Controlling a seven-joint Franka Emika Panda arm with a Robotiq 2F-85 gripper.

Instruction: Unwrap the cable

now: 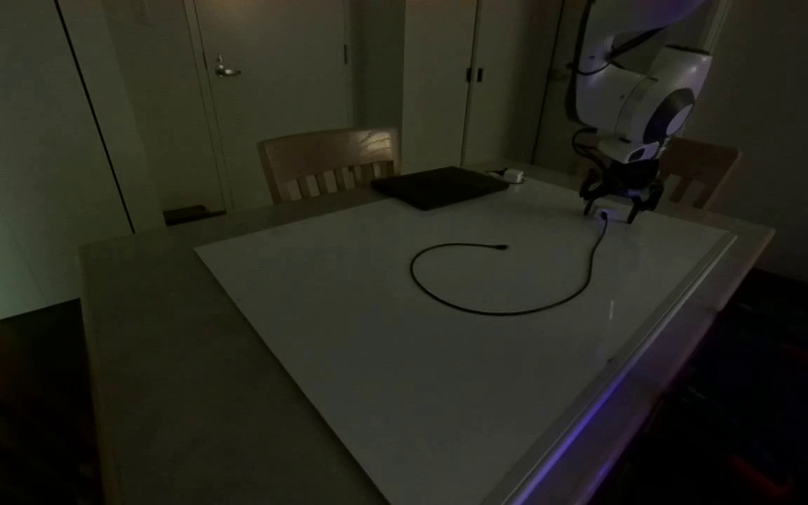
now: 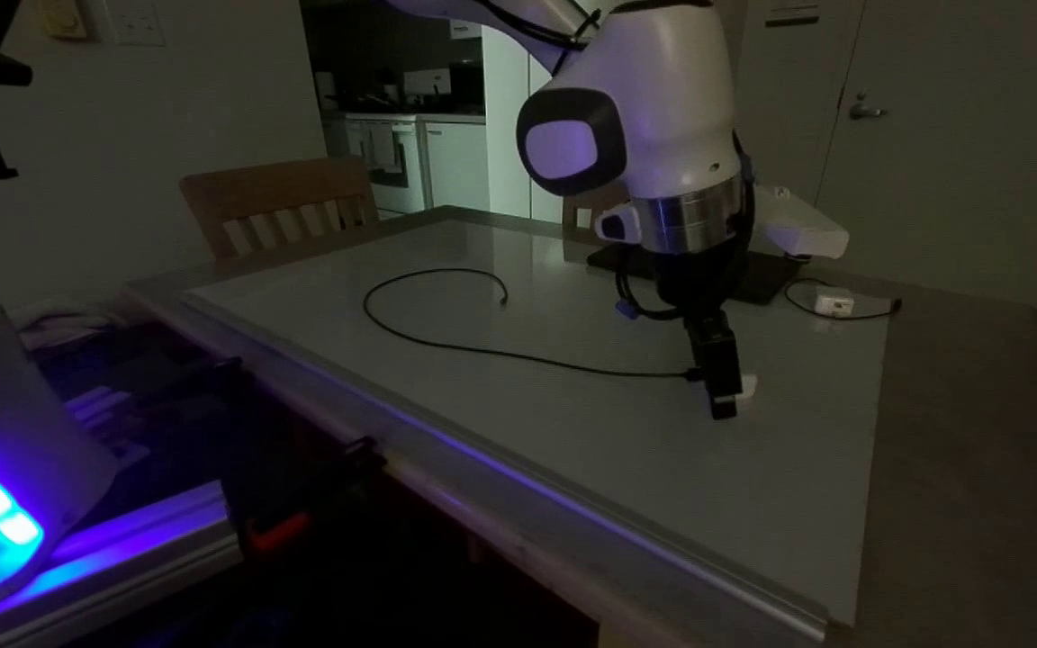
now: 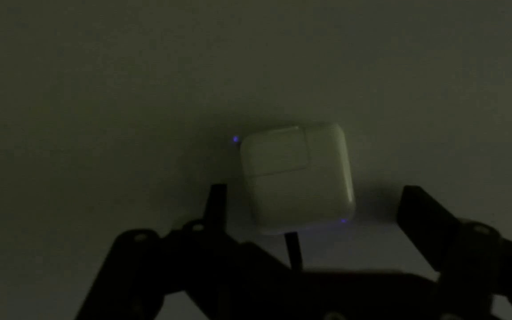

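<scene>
Over right on the board (image 1: 390, 379), gripper (image 1: 610, 216) fingers are spread, plug (image 3: 298, 182) loose between them. Cable (image 1: 502, 314) just curves off left.

- I see pale walls (image 2: 212, 81), dimly lit.
- Wooden chairs (image 1: 330, 151) stand at the table (image 1: 165, 330) before me.
- Beyond, I see a door (image 1: 278, 98) and a stove (image 2: 403, 164).

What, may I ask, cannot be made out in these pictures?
Cable, wrist view: course lost behind the gripper.
Cable's white plug, in an exterior view: partly behind the gripper.
Cable's free end, both exterior views: too small to identify.
Arm, both exterior views: cut off by top edge.
</scene>
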